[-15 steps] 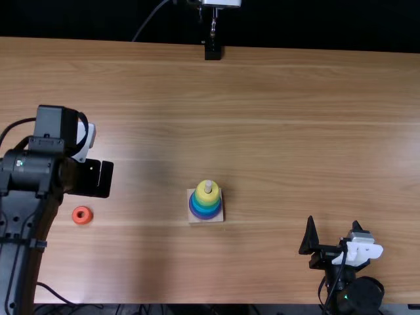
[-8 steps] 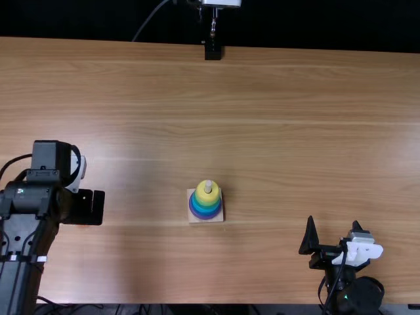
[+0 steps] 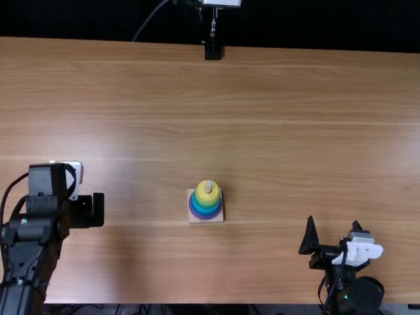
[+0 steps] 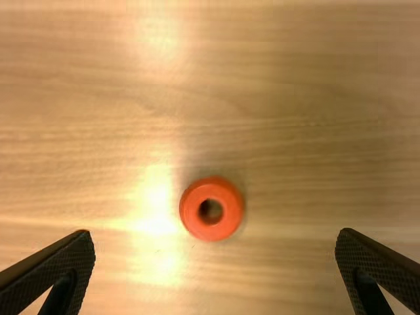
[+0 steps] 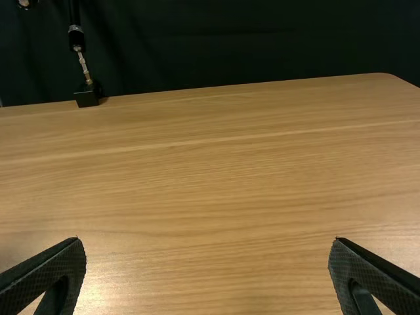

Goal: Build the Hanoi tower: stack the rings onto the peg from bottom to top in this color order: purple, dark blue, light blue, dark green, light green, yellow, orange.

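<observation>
Centrally, you see the ring stack (image 3: 205, 207) on its square wooden base (image 3: 193, 219), purple lowest and yellow uppermost, the pale peg (image 3: 208, 186) protruding above. Toward your left, the left claw (image 3: 93, 210) hangs over the counter (image 3: 262, 118), its fingers spread wide. Below them, in the left wrist view, the orange ring (image 4: 192, 210) lies flat on the counter (hole facing you), touching neither finger. Toward your right, the right claw (image 3: 333, 223) is near the counter's near edge, its fingers likewise apart.
</observation>
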